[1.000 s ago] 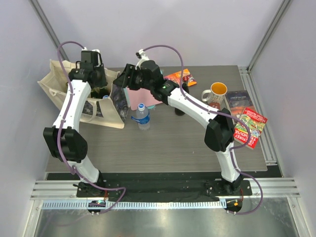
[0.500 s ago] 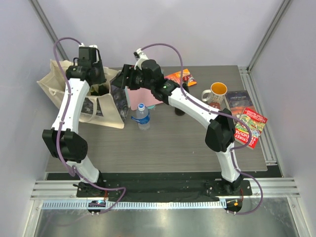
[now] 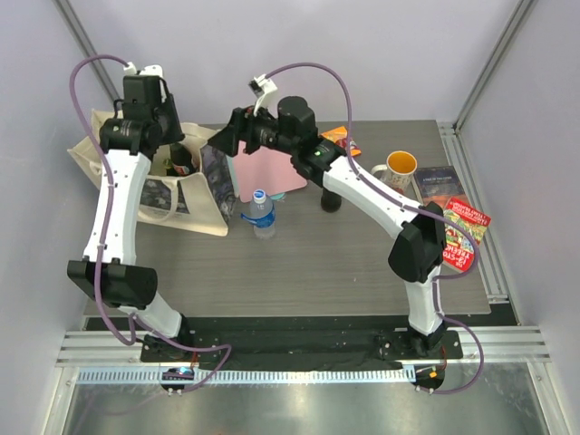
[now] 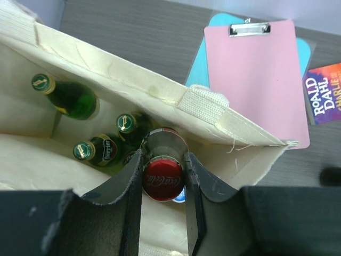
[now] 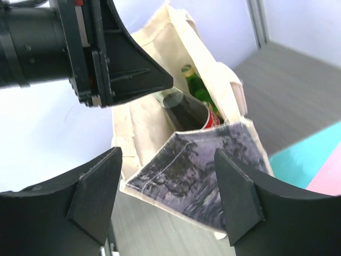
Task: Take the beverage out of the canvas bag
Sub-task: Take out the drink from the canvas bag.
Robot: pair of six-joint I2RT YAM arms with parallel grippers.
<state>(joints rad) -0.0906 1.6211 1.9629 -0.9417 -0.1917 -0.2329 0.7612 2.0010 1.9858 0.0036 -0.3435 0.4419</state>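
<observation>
Grey table (image 3: 362, 263), bag (image 3: 88, 154) at 10 o'clock.
Your left gripper (image 4: 163, 160) clamps the cola bottle (image 4: 163, 180); right gripper (image 5: 168, 157) gapes at bag's 3 o'clock.

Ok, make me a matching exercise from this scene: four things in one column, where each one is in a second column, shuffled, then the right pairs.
Things:
1. cola bottle
2. green bottles
3. pink clipboard
4. water bottle

Places:
A. standing upright on the table beside the canvas bag
B. loose inside the bag, nothing gripping them
C. lying flat on a turquoise sheet
D. clamped in the left claw

Pairs: 1-D, 2-B, 3-C, 4-A
</observation>
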